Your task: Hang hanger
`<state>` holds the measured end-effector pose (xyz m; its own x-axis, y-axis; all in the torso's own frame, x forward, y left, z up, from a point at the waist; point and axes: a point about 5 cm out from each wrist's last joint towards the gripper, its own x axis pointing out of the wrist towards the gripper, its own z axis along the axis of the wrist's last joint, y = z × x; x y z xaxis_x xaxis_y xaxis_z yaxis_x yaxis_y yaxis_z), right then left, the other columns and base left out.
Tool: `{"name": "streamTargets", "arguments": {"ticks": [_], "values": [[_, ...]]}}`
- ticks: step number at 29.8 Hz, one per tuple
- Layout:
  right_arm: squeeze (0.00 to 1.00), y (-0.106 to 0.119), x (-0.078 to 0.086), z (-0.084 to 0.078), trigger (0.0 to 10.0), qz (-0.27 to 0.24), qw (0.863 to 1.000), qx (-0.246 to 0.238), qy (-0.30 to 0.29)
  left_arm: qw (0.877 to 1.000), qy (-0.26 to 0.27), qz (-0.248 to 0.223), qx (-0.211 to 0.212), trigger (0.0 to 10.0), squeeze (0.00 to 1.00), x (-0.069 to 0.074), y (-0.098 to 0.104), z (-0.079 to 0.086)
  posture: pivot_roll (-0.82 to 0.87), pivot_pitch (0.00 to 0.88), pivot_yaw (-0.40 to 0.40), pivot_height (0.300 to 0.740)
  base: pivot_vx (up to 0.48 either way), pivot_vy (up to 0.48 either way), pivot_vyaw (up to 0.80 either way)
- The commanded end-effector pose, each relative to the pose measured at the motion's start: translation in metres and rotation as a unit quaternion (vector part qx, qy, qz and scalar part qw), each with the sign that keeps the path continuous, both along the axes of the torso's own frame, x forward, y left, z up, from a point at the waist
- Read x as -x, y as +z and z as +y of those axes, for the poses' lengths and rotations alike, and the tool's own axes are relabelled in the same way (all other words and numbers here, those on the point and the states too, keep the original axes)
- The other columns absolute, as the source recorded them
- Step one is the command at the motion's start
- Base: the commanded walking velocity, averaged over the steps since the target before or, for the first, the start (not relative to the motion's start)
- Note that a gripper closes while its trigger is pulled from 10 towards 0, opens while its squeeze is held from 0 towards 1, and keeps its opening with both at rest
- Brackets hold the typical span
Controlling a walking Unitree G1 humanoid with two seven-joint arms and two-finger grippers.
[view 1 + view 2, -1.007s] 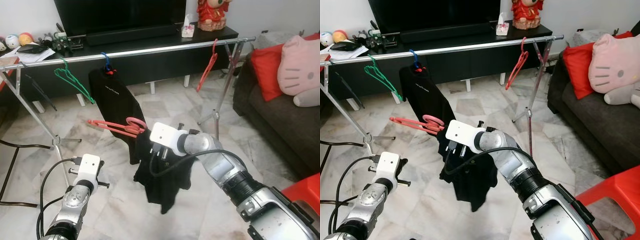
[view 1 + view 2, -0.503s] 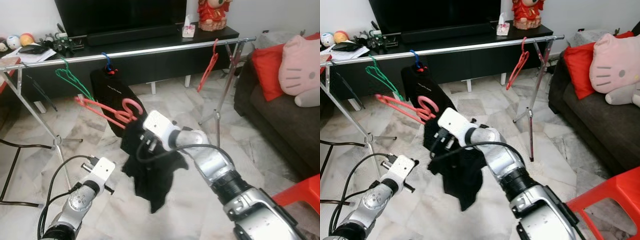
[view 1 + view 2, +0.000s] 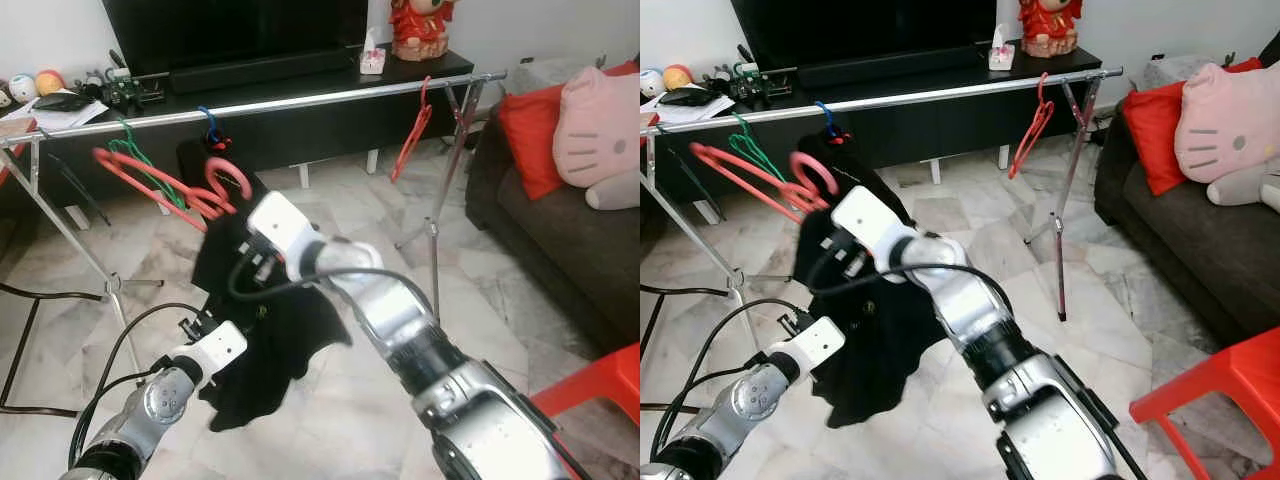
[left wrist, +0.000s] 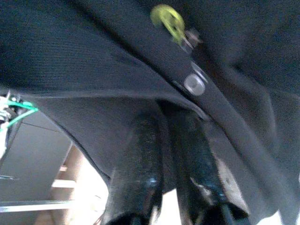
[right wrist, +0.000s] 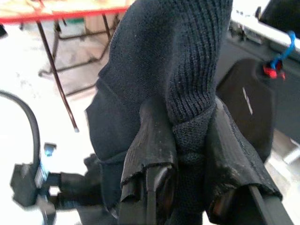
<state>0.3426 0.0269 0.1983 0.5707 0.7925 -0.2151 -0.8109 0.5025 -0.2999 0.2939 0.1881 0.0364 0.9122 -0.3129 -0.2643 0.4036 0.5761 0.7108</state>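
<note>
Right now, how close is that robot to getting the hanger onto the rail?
Done: the black garment sits partly on the pink hanger. In hand: the right gripper clamps the knit fabric and lifts it toward the rail; the left gripper presses into the cloth below. Left: hooking the hanger over the rail.

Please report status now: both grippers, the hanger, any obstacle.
Right gripper shut on black knit garment carrying pink plastic hanger. Left gripper against the garment's underside. Hanger below silver rail; green hanger close behind.
</note>
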Motion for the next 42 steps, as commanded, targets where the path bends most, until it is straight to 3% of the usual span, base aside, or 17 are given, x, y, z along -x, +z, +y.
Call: {"name": "streamTargets", "arguments": {"ticks": [1,6,12,13,14,15,19,24,32,35,40,41,42], "values": [[0.00,0.013,0.000,0.005,0.0,-0.016,1.000,-0.021,0.004,1.000,-0.008,0.007,-0.018,10.0,1.00,0.004,-0.004,0.004,-0.09,0.000,0.107,0.740,0.000,0.000,0.00],[0.00,0.016,0.002,0.010,0.0,-0.015,0.999,-0.028,0.009,1.000,-0.008,0.001,-0.026,10.0,1.00,0.004,-0.006,0.003,-0.09,0.000,0.108,0.740,0.000,0.000,0.00],[0.00,0.017,0.004,0.014,0.0,-0.015,0.999,-0.031,0.014,0.997,0.035,-0.023,-0.057,10.0,1.00,-0.001,-0.007,0.006,-0.10,0.000,0.110,0.740,0.000,0.000,0.00],[0.00,0.017,0.005,0.015,0.0,-0.015,0.999,-0.032,0.015,0.996,0.055,-0.031,-0.064,10.0,0.41,-0.003,-0.007,0.009,-0.10,0.000,0.111,0.740,0.000,0.000,0.00],[0.00,0.017,0.005,0.015,0.0,-0.015,0.999,-0.032,0.015,0.996,0.055,-0.031,-0.064,10.0,0.41,-0.003,-0.007,0.009,-0.10,0.000,0.111,0.740,0.000,0.000,0.00],[0.00,0.017,0.005,0.015,0.0,-0.014,0.999,-0.032,0.015,0.995,0.069,-0.037,-0.068,10.0,0.00,-0.004,-0.007,0.012,-0.09,0.000,0.111,0.740,0.000,0.000,0.00],[0.00,0.015,0.005,0.014,0.0,-0.013,0.999,-0.028,0.017,0.990,0.110,-0.049,-0.070,10.0,0.00,-0.005,-0.006,0.021,-0.09,0.000,0.111,0.740,0.000,0.000,0.00],[0.00,0.013,0.006,0.013,0.0,-0.012,0.999,-0.025,0.018,0.988,0.122,-0.066,-0.068,10.0,0.00,-0.007,-0.002,0.025,-0.09,0.000,0.111,0.740,0.000,0.000,0.00],[0.00,0.008,0.007,0.013,0.0,-0.013,1.000,-0.010,0.020,0.988,0.122,-0.089,-0.028,10.0,0.00,-0.013,0.011,0.021,-0.09,0.000,0.111,0.740,0.000,0.000,0.00],[0.00,0.001,0.008,0.012,0.0,-0.009,1.000,0.003,0.025,0.988,0.116,-0.105,0.019,10.0,0.00,-0.015,0.019,0.016,-0.09,0.000,0.110,0.740,0.000,0.000,0.00],[0.00,-0.005,0.009,0.010,0.0,-0.012,0.999,0.021,0.026,0.987,0.123,-0.096,0.026,10.0,0.00,-0.013,0.016,0.013,-0.09,0.000,0.111,0.740,0.000,0.000,0.00],[0.00,-0.006,0.010,0.010,0.0,-0.010,0.999,0.019,0.026,0.988,0.122,-0.090,0.023,8.4,0.00,-0.012,0.014,0.012,-0.09,0.000,0.112,0.740,0.000,0.000,0.00],[0.00,-0.006,0.011,0.009,0.0,-0.008,0.999,0.017,0.027,0.989,0.120,-0.086,0.021,8.4,0.00,-0.012,0.013,0.011,-0.09,0.000,0.112,0.740,0.000,0.000,0.00]]}}
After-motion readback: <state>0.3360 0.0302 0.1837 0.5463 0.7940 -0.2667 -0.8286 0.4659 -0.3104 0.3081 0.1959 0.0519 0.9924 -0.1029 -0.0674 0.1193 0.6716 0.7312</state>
